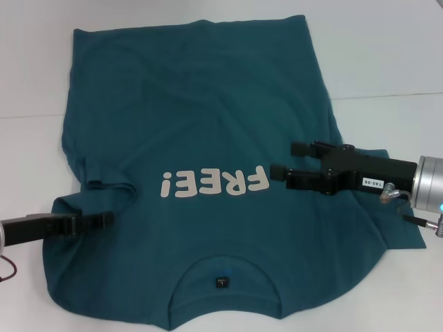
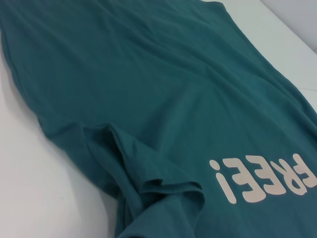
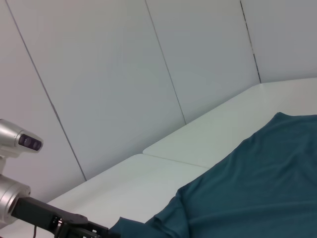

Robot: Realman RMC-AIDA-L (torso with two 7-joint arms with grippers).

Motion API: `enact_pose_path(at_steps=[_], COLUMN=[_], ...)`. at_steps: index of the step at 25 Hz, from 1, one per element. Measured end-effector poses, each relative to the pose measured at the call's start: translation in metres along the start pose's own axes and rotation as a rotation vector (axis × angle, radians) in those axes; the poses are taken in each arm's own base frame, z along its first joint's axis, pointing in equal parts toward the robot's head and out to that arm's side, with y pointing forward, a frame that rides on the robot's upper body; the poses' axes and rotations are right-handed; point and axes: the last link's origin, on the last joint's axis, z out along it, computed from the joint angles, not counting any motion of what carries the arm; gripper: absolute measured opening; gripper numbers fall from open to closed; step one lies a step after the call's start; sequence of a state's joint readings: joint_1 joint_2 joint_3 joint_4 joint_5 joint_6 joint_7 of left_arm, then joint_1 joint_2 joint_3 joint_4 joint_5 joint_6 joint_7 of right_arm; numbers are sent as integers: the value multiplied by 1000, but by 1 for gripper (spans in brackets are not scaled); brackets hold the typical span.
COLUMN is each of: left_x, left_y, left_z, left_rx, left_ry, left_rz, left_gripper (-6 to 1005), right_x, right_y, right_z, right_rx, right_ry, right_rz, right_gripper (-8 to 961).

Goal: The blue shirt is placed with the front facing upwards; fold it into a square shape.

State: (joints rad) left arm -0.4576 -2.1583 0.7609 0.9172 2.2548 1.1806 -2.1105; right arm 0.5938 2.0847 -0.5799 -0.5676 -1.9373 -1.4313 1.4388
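While the blue shirt [image 1: 208, 124] runs top-to-bottom (collar lowest), the spread right gripper [image 1: 282, 160] hovers center-right; the left gripper [image 1: 104, 220], grip unclear, lower left.

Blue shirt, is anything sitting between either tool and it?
Nothing visible. The blue shirt lies bare on the white table; the left tool is at its sleeve and the open right tool is over its chest.
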Motion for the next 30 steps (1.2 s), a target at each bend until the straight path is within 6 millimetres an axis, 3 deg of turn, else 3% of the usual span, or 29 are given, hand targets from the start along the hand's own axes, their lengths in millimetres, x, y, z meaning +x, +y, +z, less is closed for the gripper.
enact_pose_path(at_steps=[17,25,30], left_x=[2,4,5], left_y=[5,7,7], left_z=[10,12,12], left_rx=[1,10,11], left_ry=[-17,-32,-30], left_rz=[20,33,34], left_gripper=[733,516,310], right_x=[-1,-3,-3], right_y=[-1,0,0], right_z=[0,-2,-2], right_rx=[0,-5,-5], right_ry=[1,-4,-4], right_rz=[-5,-12,-11], right_gripper=[941,941,941])
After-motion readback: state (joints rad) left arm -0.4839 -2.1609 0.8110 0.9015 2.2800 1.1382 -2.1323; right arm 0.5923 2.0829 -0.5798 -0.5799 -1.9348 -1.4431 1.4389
